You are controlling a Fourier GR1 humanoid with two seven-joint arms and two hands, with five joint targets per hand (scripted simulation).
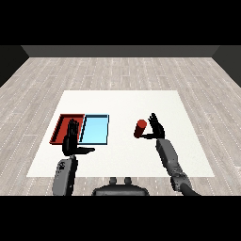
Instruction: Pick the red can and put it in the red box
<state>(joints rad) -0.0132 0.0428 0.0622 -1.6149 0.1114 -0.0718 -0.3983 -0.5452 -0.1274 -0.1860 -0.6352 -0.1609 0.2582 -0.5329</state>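
Observation:
The red can (pixel 140 129) stands upright on the white table, right of the two trays. My right hand (pixel 156 127) is just to its right, fingers straight and spread, thumb reaching toward the can's base without closing on it. The red tray (pixel 61 126) lies at the left of the table. My left hand (pixel 72 140) hovers over the red tray's near right corner, fingers straight and pointing away from me, thumb out to the right, holding nothing.
A light blue tray (pixel 95 129) lies right beside the red tray, between it and the can. The white table (pixel 122 101) extends bare behind the trays and the can.

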